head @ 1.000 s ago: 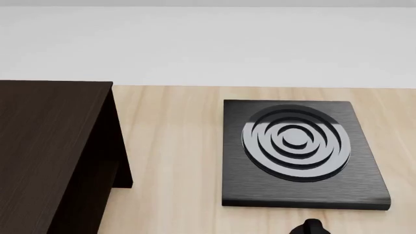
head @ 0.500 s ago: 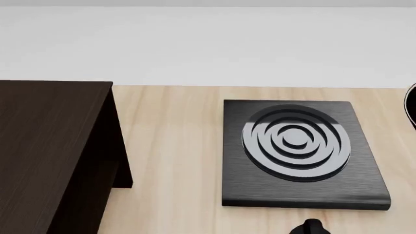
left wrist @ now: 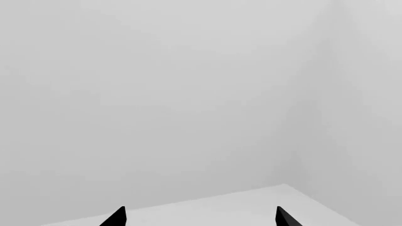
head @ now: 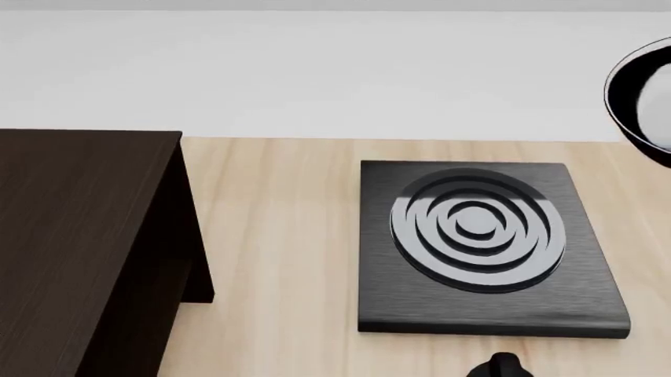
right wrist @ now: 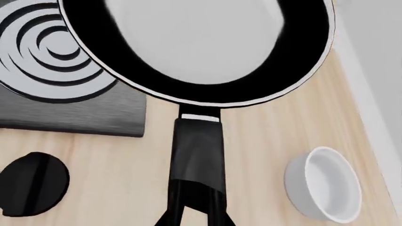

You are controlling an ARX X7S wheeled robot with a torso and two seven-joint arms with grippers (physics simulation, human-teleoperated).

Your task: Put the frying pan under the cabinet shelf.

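The frying pan (right wrist: 207,52) is glossy black with a thin pale rim. Its long handle (right wrist: 197,155) runs down between the fingers of my right gripper (right wrist: 195,219), which is shut on it and holds the pan in the air, tilted. In the head view only the pan's edge (head: 642,102) shows, at the far right above the table. The cabinet shelf (head: 84,251) is a dark brown wood-grain box at the left. My left gripper (left wrist: 199,217) is open and empty, facing a blank pale wall; only its two fingertips show.
A square black stove plate (head: 482,243) with concentric rings lies on the light wood table (head: 283,236), also in the right wrist view (right wrist: 56,70). A white round bowl (right wrist: 323,183) and a black round knob (right wrist: 31,188) lie on the table below the pan.
The frying pan has come into the head view from the right edge, moving left and showing more of itself. The left gripper, cabinet and stove plate have not moved.
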